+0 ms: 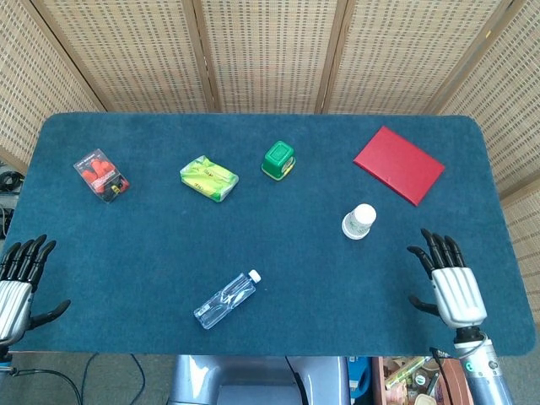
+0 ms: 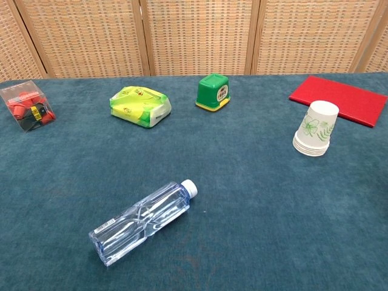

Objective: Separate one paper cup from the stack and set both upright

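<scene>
The stack of white paper cups (image 1: 359, 222) with a green leaf print stands mouth down on the blue table (image 1: 270, 245), right of centre; in the chest view the cup stack (image 2: 314, 129) is at the right. My right hand (image 1: 449, 283) hovers open, fingers spread, near the table's front right edge, apart from the cups. My left hand (image 1: 18, 283) is open at the front left corner, far from them. Neither hand shows in the chest view.
A clear water bottle (image 1: 225, 299) lies on its side near the front middle. A red flat book (image 1: 398, 164) lies behind the cups. A green box (image 1: 278, 160), a yellow-green packet (image 1: 208, 178) and a clear box of red items (image 1: 101, 175) sit further back.
</scene>
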### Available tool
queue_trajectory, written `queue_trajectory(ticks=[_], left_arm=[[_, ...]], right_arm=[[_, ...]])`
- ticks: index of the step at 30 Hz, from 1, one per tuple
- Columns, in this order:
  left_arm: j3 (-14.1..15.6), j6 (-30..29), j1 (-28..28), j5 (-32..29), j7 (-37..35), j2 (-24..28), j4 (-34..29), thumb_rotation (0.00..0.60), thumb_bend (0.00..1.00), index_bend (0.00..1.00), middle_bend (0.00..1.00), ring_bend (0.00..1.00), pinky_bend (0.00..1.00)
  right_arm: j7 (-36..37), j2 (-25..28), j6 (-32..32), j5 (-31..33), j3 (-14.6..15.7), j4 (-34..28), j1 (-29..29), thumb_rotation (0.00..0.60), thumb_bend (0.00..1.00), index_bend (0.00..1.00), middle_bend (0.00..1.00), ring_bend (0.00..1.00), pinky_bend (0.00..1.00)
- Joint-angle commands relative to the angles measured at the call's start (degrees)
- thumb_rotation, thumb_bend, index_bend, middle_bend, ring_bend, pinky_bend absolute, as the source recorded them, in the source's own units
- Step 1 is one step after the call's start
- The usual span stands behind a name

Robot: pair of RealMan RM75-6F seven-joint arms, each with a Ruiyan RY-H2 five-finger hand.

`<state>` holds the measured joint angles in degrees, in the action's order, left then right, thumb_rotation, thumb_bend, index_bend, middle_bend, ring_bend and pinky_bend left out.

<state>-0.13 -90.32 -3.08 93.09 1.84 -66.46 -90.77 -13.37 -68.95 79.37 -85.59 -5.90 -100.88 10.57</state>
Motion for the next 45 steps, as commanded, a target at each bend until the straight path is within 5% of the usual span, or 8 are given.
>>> queue_trajectory(ticks=[1, 8, 20, 45], left_arm=[[0.04, 0.2, -0.14, 0.08, 0.44, -0.25, 0.14, 0.6, 0.2, 0.0, 0.0, 0.0, 0.0], [0.0, 0.34, -0.22, -0.08, 0.75, -0.53, 0.57, 0.6, 0.2, 0.0, 0.0, 0.0, 0.0], [-0.15, -0.22, -0.15, 0.06, 0.43, -0.37, 0.77, 0.6, 0.2, 0.0, 0.0, 0.0, 0.0], [-0.49, 0.73, -0.63, -0.95, 1.32, -1.34, 2.11, 0.6, 0.2, 0.0, 0.0, 0.0, 0.0]], right_arm=[[-3.81, 0.59, -3.71, 3.54, -3.47, -3.06, 3.74, 0.6, 0.13, 0.23, 0.0, 0.0, 0.04], [-11.21, 0.07, -11.21, 13.02, -9.01, -6.31, 11.29, 0.6, 0.13, 0.23, 0.0, 0.0, 0.04], [-24.27, -4.18, -17.97, 31.86, -12.62, -3.69, 23.1, 0.6, 0.13, 0.24, 0.02, 0.0, 0.09], [-24.28, -11.87, -24.21, 45.78, -10.05, 13.46, 33.44, 0.6, 0.13, 0.28, 0.06, 0.0, 0.12]])
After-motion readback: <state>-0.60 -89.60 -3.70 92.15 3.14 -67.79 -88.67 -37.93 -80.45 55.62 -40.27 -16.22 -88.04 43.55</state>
